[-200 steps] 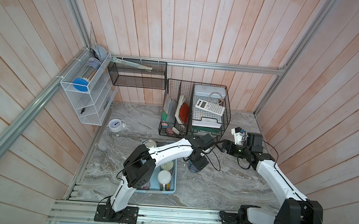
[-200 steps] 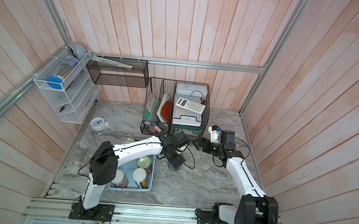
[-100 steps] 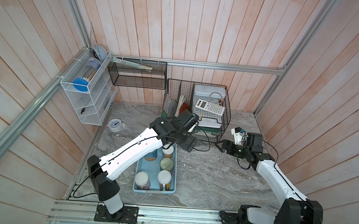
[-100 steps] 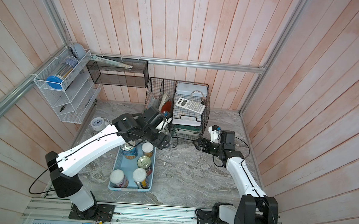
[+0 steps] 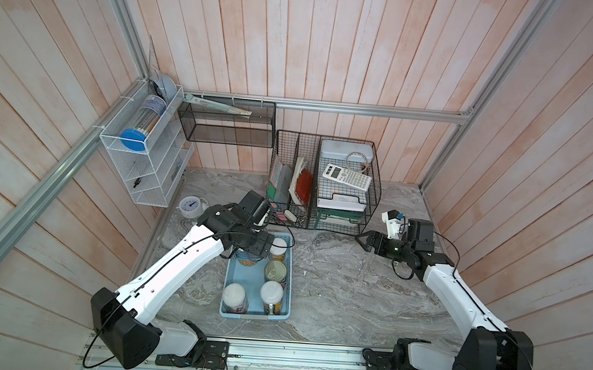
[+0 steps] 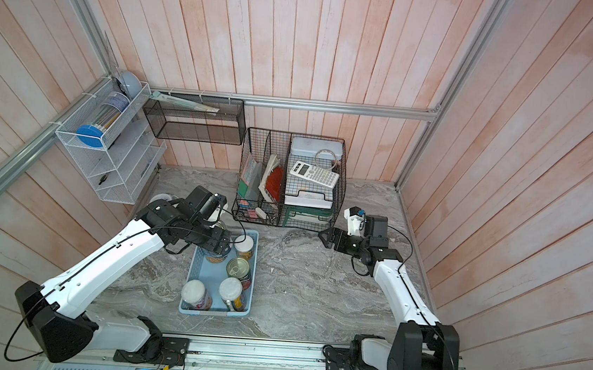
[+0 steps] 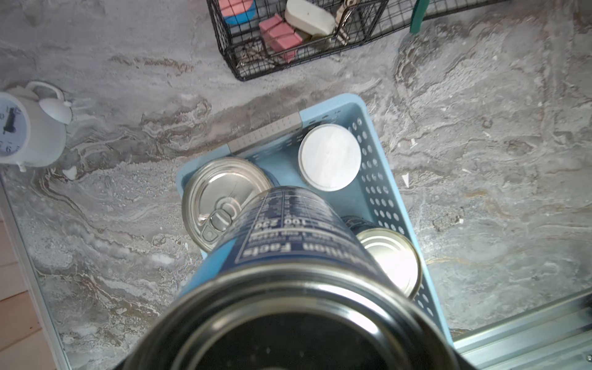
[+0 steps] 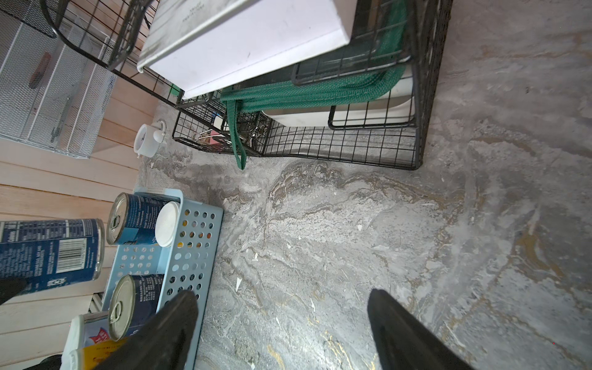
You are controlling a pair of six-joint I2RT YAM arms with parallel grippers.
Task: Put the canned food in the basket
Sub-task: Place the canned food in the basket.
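While blue-labelled can point(image 7: 288, 230) was clamped in left gripper point(image 5: 258, 245), jaws spread wide round its side, it was hung over light blue basket point(image 5: 255, 315), not yet set down. Five were counted inside: two pull-tab cans point(image 5: 274, 270), three white-lidded jars point(image 5: 236, 294). Can was lined up, by look of it, over last bare patch of basket floor. Right gripper point(image 8: 282, 298) was seen empty, jaws apart, parked above marble tabletop point(image 8: 352, 240) near black wire organiser point(image 8: 416, 96), likely to leave room.

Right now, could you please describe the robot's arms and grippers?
Both the left arm and right arm have white shells, black joints and thin black cables. The left gripper and right gripper are black; the right's fingers taper to points.
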